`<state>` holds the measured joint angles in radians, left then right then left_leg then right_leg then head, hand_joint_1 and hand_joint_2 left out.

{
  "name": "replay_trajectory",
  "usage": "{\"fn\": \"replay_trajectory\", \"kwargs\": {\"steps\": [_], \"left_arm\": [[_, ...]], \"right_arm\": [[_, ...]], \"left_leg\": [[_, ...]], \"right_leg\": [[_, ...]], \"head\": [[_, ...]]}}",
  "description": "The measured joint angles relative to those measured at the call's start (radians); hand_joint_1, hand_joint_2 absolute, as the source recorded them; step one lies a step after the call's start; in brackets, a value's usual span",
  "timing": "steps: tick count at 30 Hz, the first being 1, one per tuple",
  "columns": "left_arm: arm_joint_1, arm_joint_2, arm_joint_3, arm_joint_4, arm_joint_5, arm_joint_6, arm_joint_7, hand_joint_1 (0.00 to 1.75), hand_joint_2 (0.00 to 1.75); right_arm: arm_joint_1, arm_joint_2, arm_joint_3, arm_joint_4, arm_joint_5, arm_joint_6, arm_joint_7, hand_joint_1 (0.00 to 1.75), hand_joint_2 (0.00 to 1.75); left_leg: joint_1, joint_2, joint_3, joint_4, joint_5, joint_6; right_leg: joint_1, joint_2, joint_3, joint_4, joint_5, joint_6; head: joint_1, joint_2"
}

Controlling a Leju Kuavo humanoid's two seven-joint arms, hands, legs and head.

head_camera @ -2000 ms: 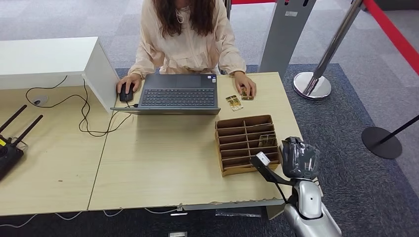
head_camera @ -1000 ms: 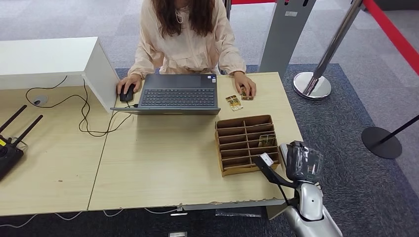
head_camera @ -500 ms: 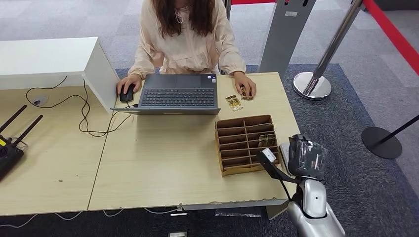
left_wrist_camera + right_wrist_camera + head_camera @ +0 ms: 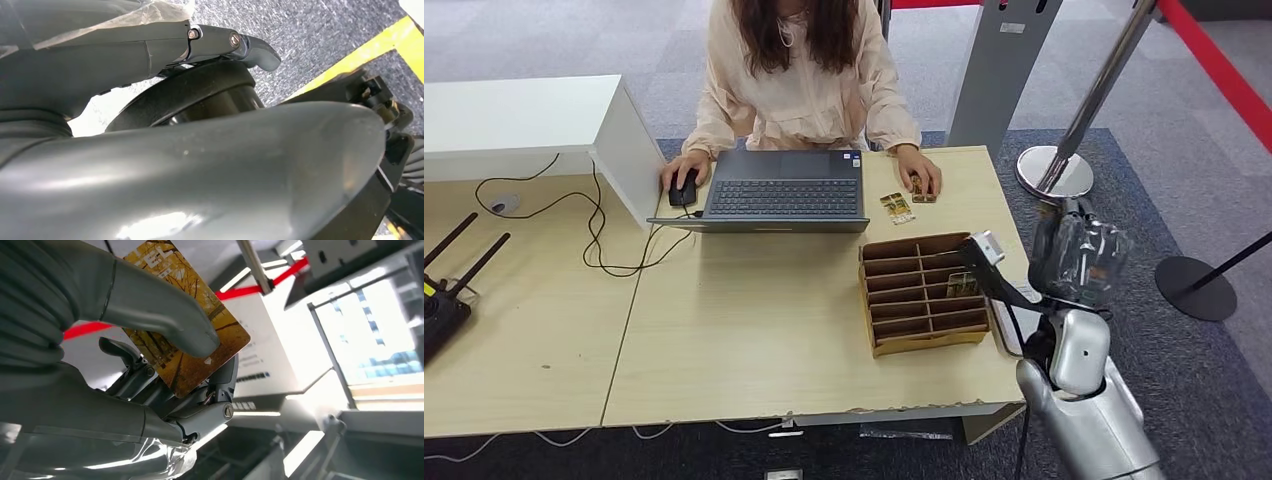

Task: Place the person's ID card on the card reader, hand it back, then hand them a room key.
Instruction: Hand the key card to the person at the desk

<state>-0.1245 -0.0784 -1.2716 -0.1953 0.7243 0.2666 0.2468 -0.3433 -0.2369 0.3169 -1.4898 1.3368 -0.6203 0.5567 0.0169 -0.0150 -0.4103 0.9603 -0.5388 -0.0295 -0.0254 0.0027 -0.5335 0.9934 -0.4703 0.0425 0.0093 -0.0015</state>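
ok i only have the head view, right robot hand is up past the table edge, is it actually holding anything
Observer: Yes. In the right wrist view the right robot hand pinches a yellow-orange plastic card with an autumn-tree print under its thumb.
Operator: any text on it
Observer: White letters sit at one corner, cut off by the thumb; I can't read the word.
Operator: and the left robot hand
Observer: The left robot hand hangs over grey carpet with a yellow floor stripe.
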Motion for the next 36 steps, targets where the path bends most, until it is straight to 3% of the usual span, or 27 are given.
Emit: {"fn": "replay_trajectory", "kwargs": {"steps": [8, 16, 36], "left_arm": [[-0.003, 0.006, 0.000, 0.000, 0.008, -0.027, 0.035, 0.00, 0.00], [-0.016, 0.008, -0.008, 0.000, -0.035, -0.071, 0.095, 0.00, 0.00], [-0.005, 0.025, -0.010, 0.001, 0.001, 0.005, 0.134, 0.00, 0.00]], "right_arm": [[-0.134, -0.019, 0.135, -0.053, 0.019, 0.075, -0.004, 1.75, 1.75], [-0.208, -0.019, 0.231, -0.057, 0.024, 0.113, -0.002, 1.75, 1.75], [-0.241, -0.017, 0.348, -0.002, -0.032, 0.092, -0.005, 1.75, 1.75]], "left_leg": [[0.001, 0.000, 0.000, 0.000, 0.000, 0.000], [0.001, -0.001, -0.001, 0.000, 0.000, 0.000], [0.001, -0.002, -0.001, 0.000, 0.000, 0.000]], "right_leg": [[0.001, -0.001, 0.000, 0.001, 0.000, 0.000], [0.001, -0.001, 0.000, 0.001, 0.000, 0.000], [0.001, -0.001, 0.000, 0.001, 0.000, 0.000]], "head": [[0.000, 0.000], [0.000, 0.000], [0.000, 0.000]]}}
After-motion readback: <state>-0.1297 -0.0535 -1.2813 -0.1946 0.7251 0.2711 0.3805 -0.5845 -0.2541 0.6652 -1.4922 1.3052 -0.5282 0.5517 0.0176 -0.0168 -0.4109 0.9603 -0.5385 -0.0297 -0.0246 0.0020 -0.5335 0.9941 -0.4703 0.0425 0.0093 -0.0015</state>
